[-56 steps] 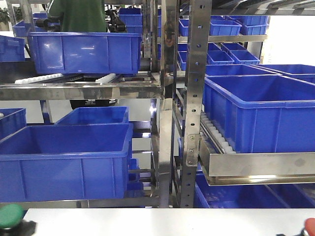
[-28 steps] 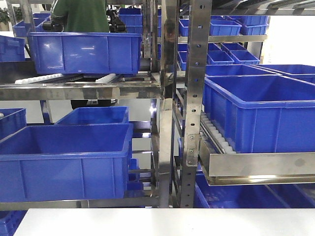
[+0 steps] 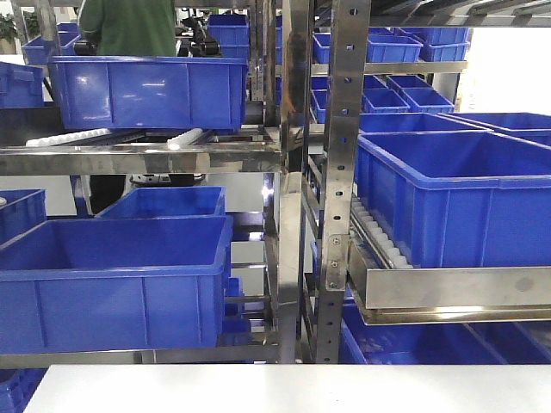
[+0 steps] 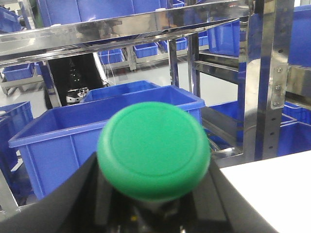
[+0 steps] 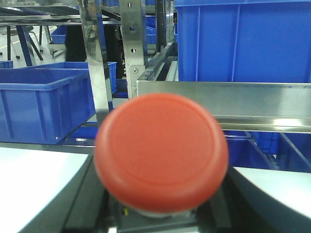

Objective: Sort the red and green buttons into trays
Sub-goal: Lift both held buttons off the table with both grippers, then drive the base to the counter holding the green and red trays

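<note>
Green button [image 4: 153, 150] beside white table [image 4: 272, 194] edge; red button [image 5: 160, 153] before steel rail [image 5: 252, 104].

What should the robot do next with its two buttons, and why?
Probably swing both arms down toward the white table to find the trays. The left fingers hold the green round-capped push button, the right fingers the red round-capped push button, and no tray is in view.

You have nothing legible to read here: the blue crates [image 3: 112, 284], steel rack [image 3: 344, 172], green button [image 4: 153, 148] and red button [image 5: 161, 151] show plain surfaces.
</note>
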Robot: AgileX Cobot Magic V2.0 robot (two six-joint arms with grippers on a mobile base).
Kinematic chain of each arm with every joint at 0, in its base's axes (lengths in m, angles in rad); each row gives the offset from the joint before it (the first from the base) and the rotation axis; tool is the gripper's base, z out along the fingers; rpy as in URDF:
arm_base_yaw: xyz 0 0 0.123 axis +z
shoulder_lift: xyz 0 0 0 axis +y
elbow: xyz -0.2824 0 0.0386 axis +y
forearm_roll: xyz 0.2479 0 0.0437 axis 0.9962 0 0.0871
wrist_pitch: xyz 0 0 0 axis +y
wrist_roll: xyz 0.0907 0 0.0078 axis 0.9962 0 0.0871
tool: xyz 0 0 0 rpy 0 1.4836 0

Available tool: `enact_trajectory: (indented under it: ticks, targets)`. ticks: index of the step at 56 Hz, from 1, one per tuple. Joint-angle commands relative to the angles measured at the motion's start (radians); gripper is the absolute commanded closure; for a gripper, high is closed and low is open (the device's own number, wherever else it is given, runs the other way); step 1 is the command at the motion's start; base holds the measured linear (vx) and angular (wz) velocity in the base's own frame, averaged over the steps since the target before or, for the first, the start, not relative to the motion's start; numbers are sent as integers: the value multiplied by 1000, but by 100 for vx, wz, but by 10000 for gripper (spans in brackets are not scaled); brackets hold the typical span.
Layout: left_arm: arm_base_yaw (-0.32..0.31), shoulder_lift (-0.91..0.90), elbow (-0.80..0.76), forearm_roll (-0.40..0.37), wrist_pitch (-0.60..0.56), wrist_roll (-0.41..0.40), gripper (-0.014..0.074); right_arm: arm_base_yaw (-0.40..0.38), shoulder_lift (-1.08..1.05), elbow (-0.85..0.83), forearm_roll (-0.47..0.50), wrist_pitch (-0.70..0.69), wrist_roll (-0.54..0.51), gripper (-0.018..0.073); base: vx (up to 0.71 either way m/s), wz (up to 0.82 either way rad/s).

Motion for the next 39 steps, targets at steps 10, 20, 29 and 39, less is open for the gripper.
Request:
enact_trajectory:
  ticks: [10, 20, 29, 39]
  targets:
    - [-5, 3, -29, -5, -69, -5, 596, -5, 5, -32, -10, -86, -8, 567, 0, 0]
    - [-5, 3, -29, -5, -69, -5, 596, -5, 5, -32, -10, -86, -8, 567, -2, 7]
    - [-5, 3, -29, -5, -69, -5, 596, -5, 5, -32, -10, -86, -8, 567, -7, 27]
    - [-5, 3, -29, -5, -68, -5, 596, -5, 5, -32, -10, -86, -8, 567, -11, 41]
